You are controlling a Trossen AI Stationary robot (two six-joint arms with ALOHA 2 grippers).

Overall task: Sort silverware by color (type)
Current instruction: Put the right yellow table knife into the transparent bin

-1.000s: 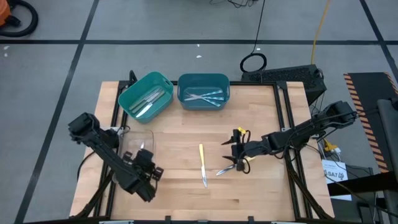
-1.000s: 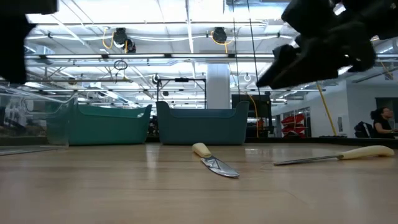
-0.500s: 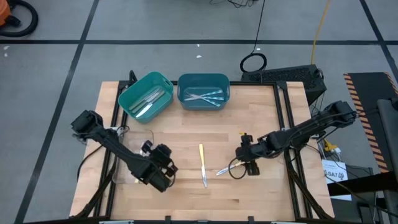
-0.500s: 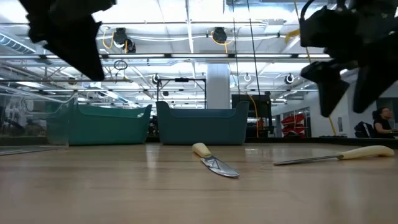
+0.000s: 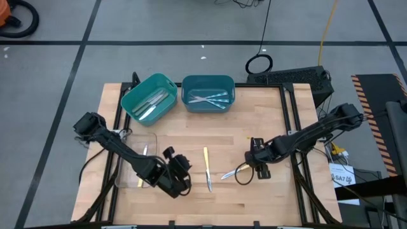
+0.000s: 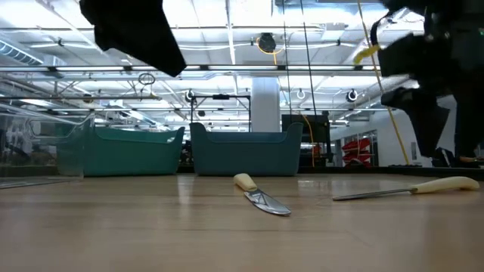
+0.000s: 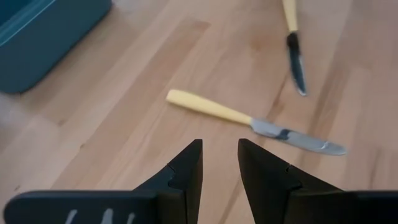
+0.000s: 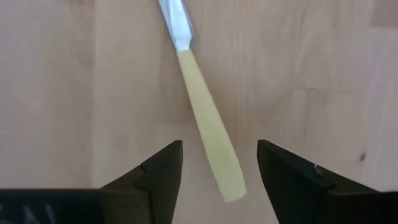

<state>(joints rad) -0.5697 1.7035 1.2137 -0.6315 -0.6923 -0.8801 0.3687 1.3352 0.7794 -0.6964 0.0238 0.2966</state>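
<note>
Two yellow-handled knives lie flat on the wooden table. One (image 5: 206,169) lies in the middle, its handle toward the far edge. The other (image 5: 231,172) lies slanted to its right. My right gripper (image 8: 221,155) is open and points down, its fingers standing either side of the slanted knife's yellow handle (image 8: 208,134) without touching it. In the low view it hangs just above that handle (image 6: 446,183). My left gripper (image 7: 219,149) hovers left of the middle knife (image 7: 249,119), fingers a little apart and holding nothing.
A clear tray (image 5: 129,166) at the left holds yellow utensils. Two teal bins stand at the far edge: the left bin (image 5: 135,104) holds pale utensils, the right bin (image 5: 208,107) light-blue ones. Bare wood lies along the near edge and at the far right.
My left gripper has travelled from beside the clear tray toward the table's right, closing on the middle knife. My right gripper has shifted a little toward the near edge, tipped to point down and come lower over the slanted knife's handle. Both knives have stayed where they were.
</note>
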